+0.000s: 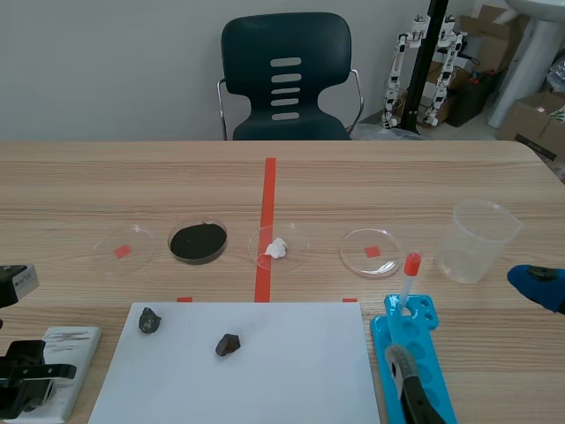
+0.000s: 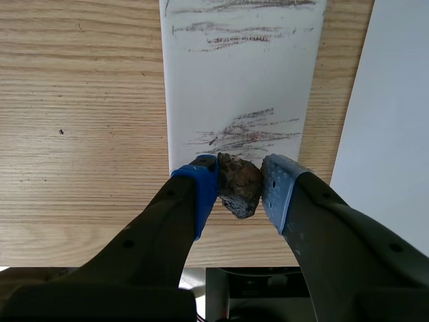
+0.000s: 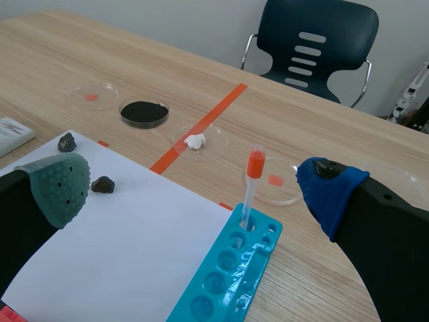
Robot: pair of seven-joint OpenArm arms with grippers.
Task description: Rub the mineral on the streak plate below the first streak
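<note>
Pinching one mineral [image 2: 238, 193] at one streak plate [image 2: 241, 80], left hand [image 2: 240, 176]; right hand [image 3: 194, 188] spread; two loose rocks [image 1: 149, 321] [image 1: 228, 344]

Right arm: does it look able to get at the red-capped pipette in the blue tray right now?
Probably yes. The right end effector is open, and the pipette stands upright in the blue tray just ahead of it, with nothing in between.
</note>
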